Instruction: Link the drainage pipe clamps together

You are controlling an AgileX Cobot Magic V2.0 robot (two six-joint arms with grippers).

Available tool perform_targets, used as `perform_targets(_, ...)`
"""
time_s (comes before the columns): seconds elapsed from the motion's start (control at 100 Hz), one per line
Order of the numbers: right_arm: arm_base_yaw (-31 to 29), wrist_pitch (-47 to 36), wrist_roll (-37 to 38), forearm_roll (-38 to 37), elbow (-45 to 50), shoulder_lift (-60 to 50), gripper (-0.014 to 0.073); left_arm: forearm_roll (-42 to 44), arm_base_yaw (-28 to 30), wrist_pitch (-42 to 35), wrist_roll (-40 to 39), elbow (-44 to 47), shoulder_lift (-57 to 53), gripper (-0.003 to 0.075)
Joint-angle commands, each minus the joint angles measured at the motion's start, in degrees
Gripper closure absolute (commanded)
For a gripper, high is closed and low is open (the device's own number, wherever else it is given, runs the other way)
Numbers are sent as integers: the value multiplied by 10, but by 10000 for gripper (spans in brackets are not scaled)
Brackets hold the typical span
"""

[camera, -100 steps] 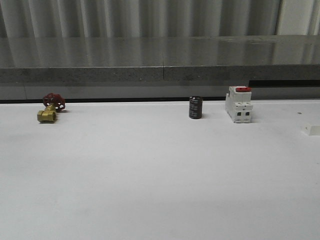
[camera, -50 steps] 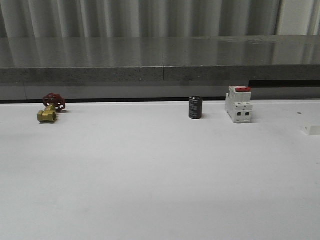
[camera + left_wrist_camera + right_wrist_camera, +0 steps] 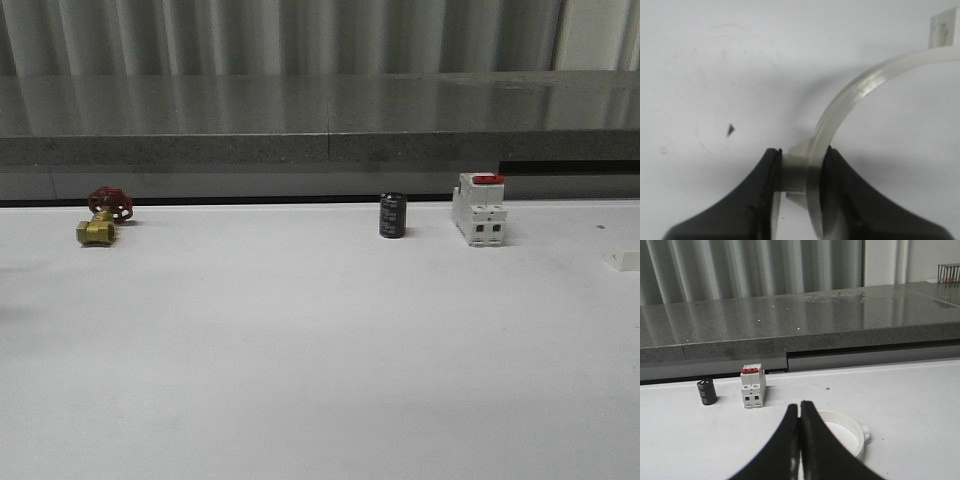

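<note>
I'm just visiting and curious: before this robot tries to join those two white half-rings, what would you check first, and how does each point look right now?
1. Left hand grips a clamp half: ok, its fingers are shut on the small side lug.
2. That half is free to lift: cannot tell, it seems to lie on the white table.
3. Right hand holds the other half: not ok, it is shut and empty, with the second clamp half on the table just beyond its fingertips.
4. End tabs lined up: cannot tell, the two halves never appear together.
5. Clutter kept away: ok, the breaker and black cylinder stand farther back.
</note>
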Motion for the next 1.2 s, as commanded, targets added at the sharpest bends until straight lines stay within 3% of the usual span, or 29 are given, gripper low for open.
perform_targets(0.0, 0, -49, 1, -2, -9, -11, 662, -17, -46, 9, -49, -11, -49, 741)
perform_targets(0.28, 0, -49, 1, -2, -9, -11, 662, -9, -243, -14, -182, -11, -38, 741)
perform_targets(0.49, 0, -49, 1, -2, -9, -11, 662, 25, -333, -43, -260, -12, 14, 741)
perform_targets(0.7, 0, -49, 1, -2, -9, -11, 662, 29, -369, -83, -306, -12, 50, 741)
perform_targets(1.11, 0, -49, 1, -2, -9, -11, 662, 29, -370, -96, -314, -12, 63, 736)
perform_targets(1.19, 0, -49, 1, -2, -9, -11, 662, 30, -370, -96, -314, -12, 64, 706)
